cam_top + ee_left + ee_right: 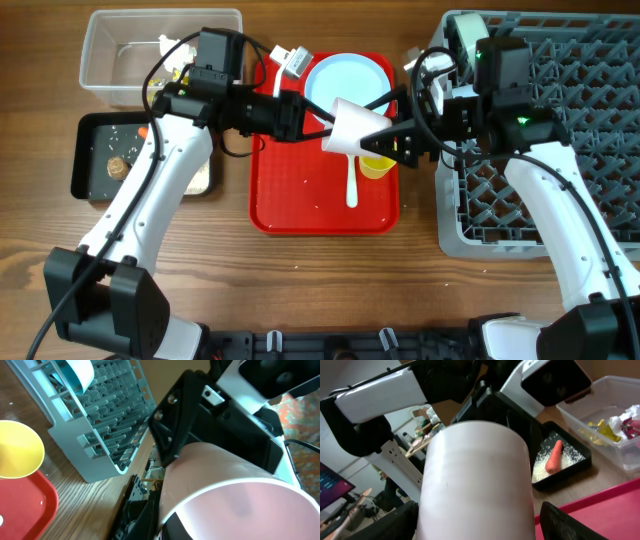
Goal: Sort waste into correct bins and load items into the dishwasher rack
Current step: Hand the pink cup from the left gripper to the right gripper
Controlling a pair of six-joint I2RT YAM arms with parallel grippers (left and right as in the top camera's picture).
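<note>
The small pink cup (352, 127) hangs on its side above the red tray, between both arms. My left gripper (325, 122) is shut on its rim; the cup fills the lower right of the left wrist view (235, 490). My right gripper (385, 137) is open, one finger on each side of the cup's body (475, 480) with small gaps. The yellow cup (377, 165) and white spoon (351, 180) lie on the tray, with the light-blue plate (345, 78) behind them. One pale blue bowl (460, 35) stands in the grey rack (560, 200). The other bowl is out of view.
The flat red tray (290, 200) lies in the middle. At the left, the black tray (90, 160) holds the carrot (553, 456), rice (542, 467) and a brown lump (116, 165). The clear tub (120, 50) holds wrappers (600, 430) and tissue (625, 415).
</note>
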